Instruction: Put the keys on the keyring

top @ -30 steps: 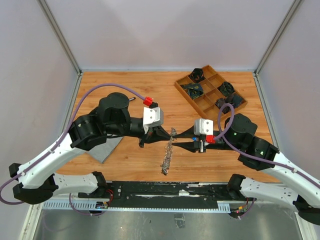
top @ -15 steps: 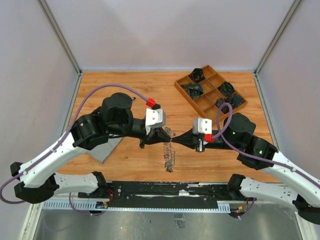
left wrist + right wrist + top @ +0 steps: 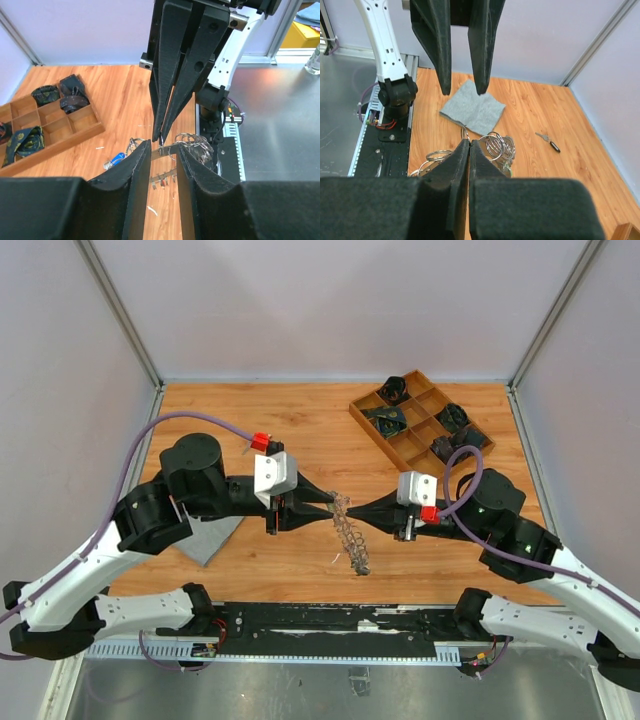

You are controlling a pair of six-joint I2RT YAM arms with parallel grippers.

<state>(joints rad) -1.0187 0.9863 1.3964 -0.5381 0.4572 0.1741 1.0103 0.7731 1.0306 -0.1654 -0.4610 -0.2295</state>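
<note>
Keyring point(image 3: 350, 530) is being pinched at its top loop by the right gripper point(image 3: 362, 517), fingers pressed together | bunch is being dangled over the table point(image 3: 250, 420) | left gripper point(image 3: 328, 502), narrowly spread and gripping nothing, is being pointed at it from directly opposite, equally near

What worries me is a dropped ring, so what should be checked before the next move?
1. Right gripper shut on the keyring: ok.
2. Left gripper open, facing the right gripper's tip: ok.
3. Keyring's lower end off the table: cannot tell.
4. All keys threaded: not ok, a dark-tagged key lies alone on the table.
5. Blue-tagged key attached to the keyring: not ok.
6. Grey cloth away from both grippers: ok.
</note>
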